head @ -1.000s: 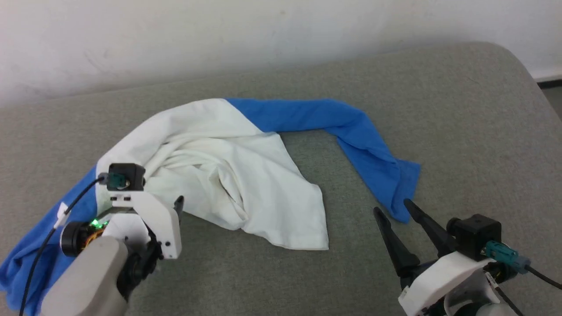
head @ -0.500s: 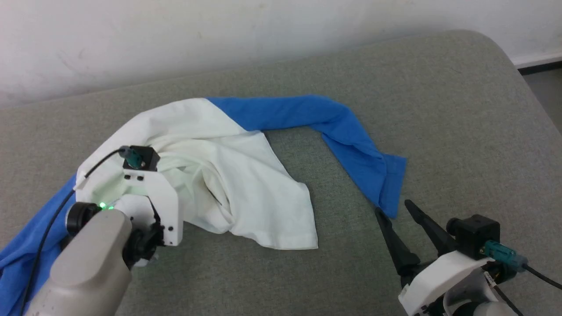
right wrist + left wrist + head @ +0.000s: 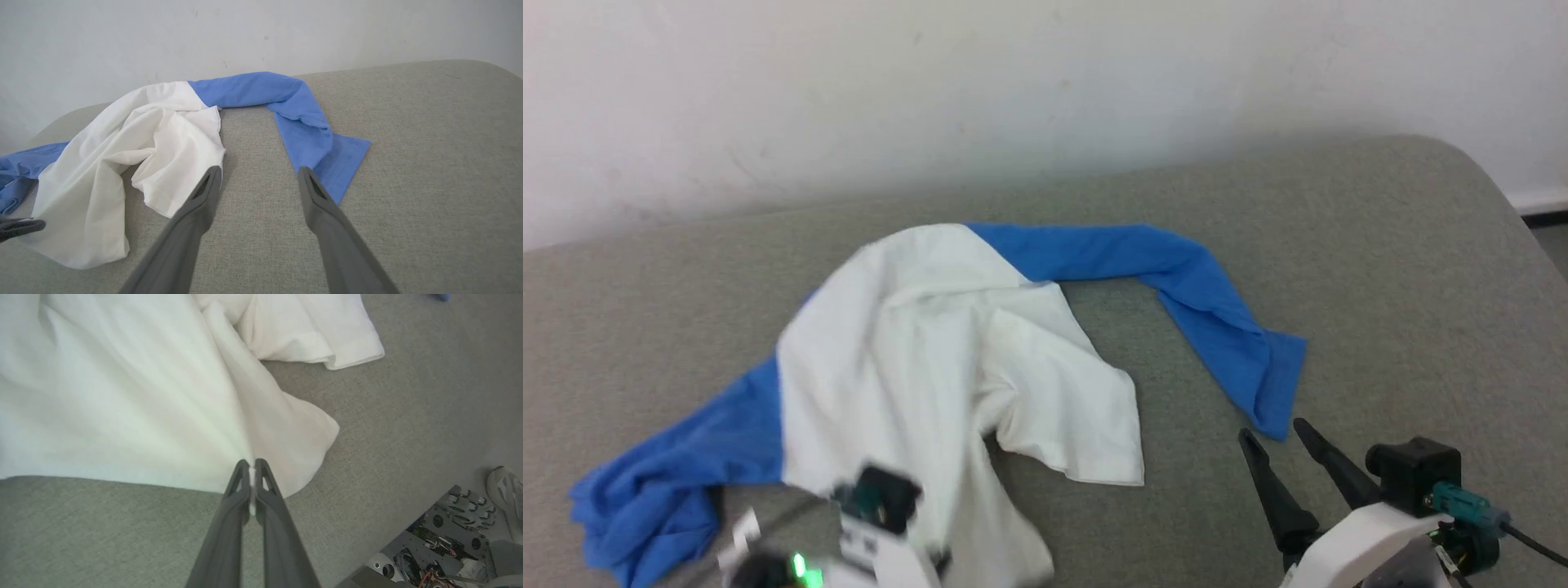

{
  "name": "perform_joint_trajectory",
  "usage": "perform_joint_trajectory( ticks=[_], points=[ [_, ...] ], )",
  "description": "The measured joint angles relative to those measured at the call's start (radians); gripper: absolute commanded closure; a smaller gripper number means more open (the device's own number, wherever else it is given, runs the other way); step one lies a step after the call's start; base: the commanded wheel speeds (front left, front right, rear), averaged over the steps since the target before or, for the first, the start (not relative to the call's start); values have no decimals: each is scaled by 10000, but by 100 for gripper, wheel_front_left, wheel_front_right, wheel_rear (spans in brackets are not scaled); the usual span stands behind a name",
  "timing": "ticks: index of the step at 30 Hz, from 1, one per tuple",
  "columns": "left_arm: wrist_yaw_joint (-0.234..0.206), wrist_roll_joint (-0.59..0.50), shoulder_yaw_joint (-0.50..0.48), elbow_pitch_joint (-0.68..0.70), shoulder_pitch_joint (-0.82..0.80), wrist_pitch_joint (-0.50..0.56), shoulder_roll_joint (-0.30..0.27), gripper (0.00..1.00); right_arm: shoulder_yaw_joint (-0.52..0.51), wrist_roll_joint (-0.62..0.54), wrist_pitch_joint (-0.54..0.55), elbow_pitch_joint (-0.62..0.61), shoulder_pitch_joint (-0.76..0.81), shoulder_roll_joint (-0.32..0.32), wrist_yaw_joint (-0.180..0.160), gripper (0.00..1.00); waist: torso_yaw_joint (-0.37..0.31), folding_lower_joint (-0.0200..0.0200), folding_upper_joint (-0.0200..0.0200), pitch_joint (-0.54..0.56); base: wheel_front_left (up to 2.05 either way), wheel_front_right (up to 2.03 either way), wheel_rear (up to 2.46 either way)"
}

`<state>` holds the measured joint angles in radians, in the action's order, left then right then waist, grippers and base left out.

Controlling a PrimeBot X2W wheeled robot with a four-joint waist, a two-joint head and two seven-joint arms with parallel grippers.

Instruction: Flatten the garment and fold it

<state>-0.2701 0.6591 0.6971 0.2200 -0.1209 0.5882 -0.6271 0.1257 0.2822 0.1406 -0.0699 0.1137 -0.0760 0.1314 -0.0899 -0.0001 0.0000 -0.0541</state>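
The garment (image 3: 915, 367) lies crumpled on the grey padded surface, white body in the middle. One blue sleeve (image 3: 1217, 318) curves to the right and the other blue sleeve (image 3: 662, 482) is bunched at the left. In the left wrist view my left gripper (image 3: 252, 463) is shut on a pinch of the white fabric (image 3: 122, 396) at its near edge, pulling it taut. The left wrist mount (image 3: 876, 506) shows at the bottom of the head view. My right gripper (image 3: 1274, 437) is open just in front of the right sleeve's cuff (image 3: 335, 159), touching nothing.
The grey padded surface (image 3: 1380, 269) backs onto a white wall (image 3: 1013, 98) and rounds off at the right. Off its near edge, the left wrist view shows the robot's base with exposed electronics (image 3: 445, 526) and a pale shoe (image 3: 504, 494) on the floor.
My left gripper closed on the white fabric and drew back toward the near edge, dragging the body with it. The head camera shifted. The right gripper stayed open in place.
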Motion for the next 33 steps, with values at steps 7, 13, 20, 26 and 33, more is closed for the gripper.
perform_joint_trajectory(
  ticks=[7,13,20,26,33],
  points=[
    [-894,761,548,1198,2731,418,-288,100,-198,-13,186,-151,392,42,0,0,435,-1,0,393,0,0,0],
    [-1011,1189,387,1045,3222,71,-249,23,-194,-15,347,-326,470,73,0,0,753,-1,0,496,0,0,0],
    [-1034,1197,-909,1220,2888,-2263,719,0,-211,-25,349,-460,476,105,0,0,857,0,0,384,0,0,0],
    [-997,543,-2140,892,1894,-4869,1333,0,-138,-15,458,-316,335,46,0,0,1001,1,0,255,0,0,0],
    [-763,-253,-3037,-882,1298,-7733,1728,0,311,203,1580,1220,-709,-347,0,0,1094,2,0,63,0,0,0]
  ],
)
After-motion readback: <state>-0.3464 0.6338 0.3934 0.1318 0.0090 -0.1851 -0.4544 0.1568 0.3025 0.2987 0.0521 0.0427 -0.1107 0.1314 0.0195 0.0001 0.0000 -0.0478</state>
